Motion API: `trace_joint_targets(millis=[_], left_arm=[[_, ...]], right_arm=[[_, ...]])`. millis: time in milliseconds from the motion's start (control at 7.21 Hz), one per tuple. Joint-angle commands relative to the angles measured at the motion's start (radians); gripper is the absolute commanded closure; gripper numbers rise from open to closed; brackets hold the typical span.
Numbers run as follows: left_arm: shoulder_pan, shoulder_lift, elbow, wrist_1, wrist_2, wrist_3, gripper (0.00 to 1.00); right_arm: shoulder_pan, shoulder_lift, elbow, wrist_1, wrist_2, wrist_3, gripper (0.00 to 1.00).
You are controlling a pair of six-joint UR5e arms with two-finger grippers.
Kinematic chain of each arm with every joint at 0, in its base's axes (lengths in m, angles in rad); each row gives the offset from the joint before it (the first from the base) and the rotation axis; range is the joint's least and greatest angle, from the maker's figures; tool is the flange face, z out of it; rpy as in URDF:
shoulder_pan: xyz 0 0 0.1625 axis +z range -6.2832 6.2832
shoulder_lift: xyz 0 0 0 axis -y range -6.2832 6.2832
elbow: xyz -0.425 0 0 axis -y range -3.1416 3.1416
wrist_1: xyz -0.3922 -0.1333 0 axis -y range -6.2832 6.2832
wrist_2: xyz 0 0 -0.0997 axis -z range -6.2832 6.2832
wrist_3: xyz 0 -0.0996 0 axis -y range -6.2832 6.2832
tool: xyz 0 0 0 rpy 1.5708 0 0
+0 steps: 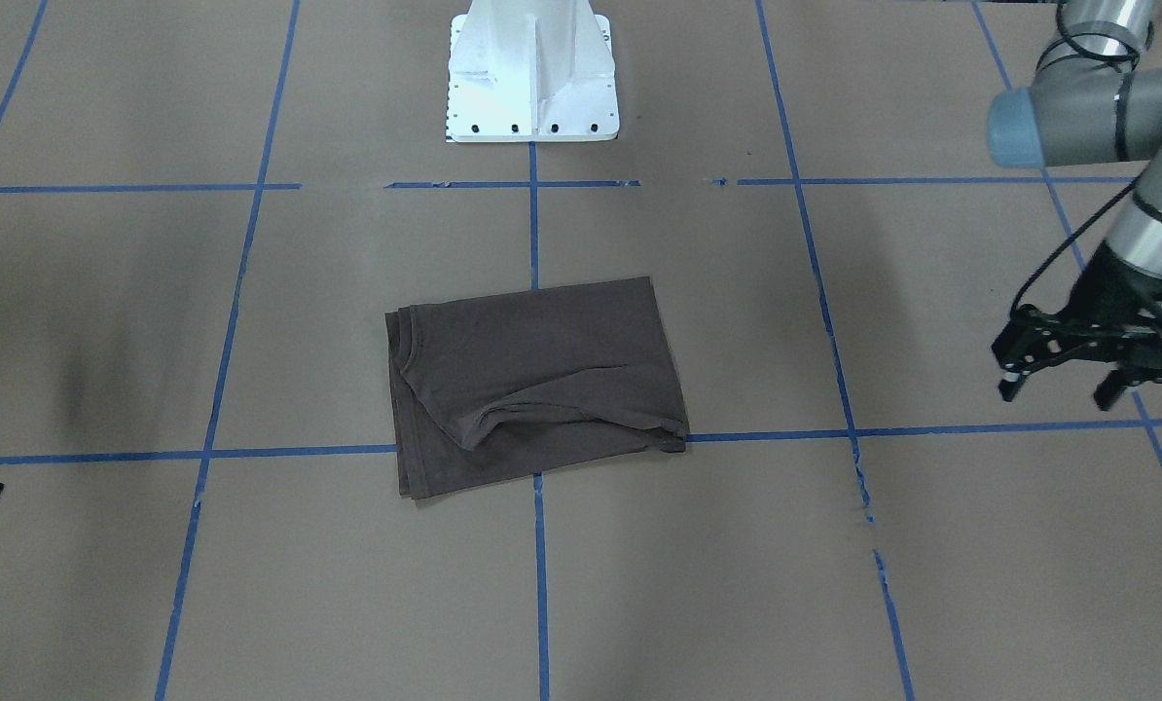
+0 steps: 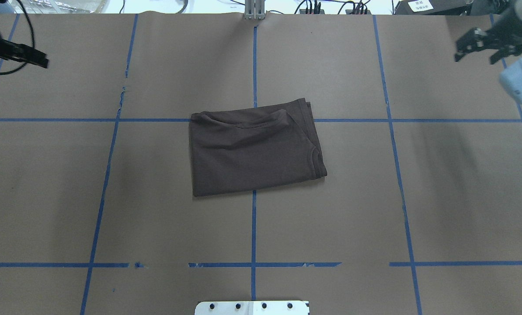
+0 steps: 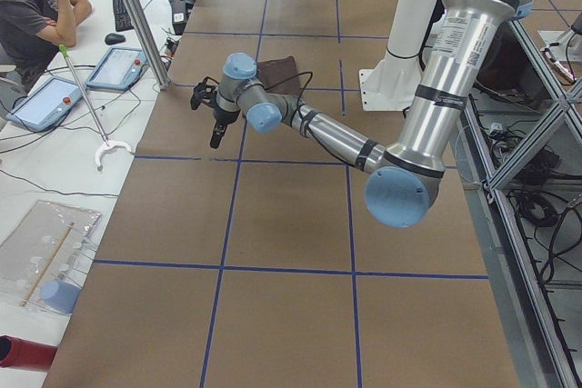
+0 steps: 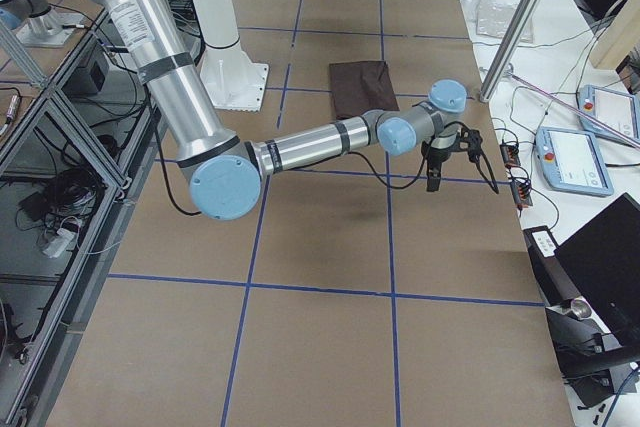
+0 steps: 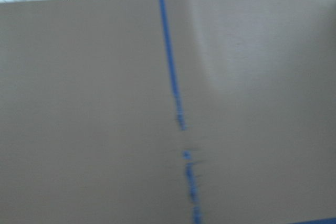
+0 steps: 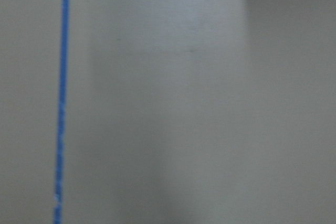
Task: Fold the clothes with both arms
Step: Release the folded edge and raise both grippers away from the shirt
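We see the T-shirt (image 1: 532, 380) folded into a rough rectangle, flat on the table (image 1: 931, 584). It sits straight out fwd of the pedestal base (image 1: 532, 88) and apart from it. Collar end points toward the base's right side, w/ one loose fold ridged across the top layer. Left gripper (image 1: 1056, 394) hangs above the table well off to the base's left, fingers spread wide, nothing btw them. Right gripper (image 2: 477, 56) is well off to the base's right, likewise spread wide & empty. Both wrist cams show blurred table & blue tape (image 5: 170, 77).
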Motion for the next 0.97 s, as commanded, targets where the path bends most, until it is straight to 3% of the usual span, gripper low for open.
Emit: trace_joint_targets(millis=[0, 139, 277, 554, 832], left_arm=[[-0.203, 0.025, 0.002, 0.197, -0.015, 0.544, 0.00], [-0.256, 0.112, -0.016, 0.193, -0.089, 0.614, 0.00], [-0.261, 0.148, -0.009, 0.155, -0.264, 0.596, 0.00], [-0.278, 0.183, 0.069, 0.107, -0.265, 0.594, 0.00], [-0.313, 0.194, 0.078, 0.154, -0.262, 0.591, 0.00]], right_arm=[[0.176, -0.111, 0.069, -0.215, 0.030, -0.426, 0.00], [0.242, -0.183, 0.193, -0.327, 0.033, -0.467, 0.00], [0.240, -0.250, 0.308, -0.335, 0.023, -0.456, 0.00], [0.219, -0.295, 0.310, -0.336, 0.008, -0.439, 0.00], [0.220, -0.335, 0.266, -0.321, 0.010, -0.442, 0.00]])
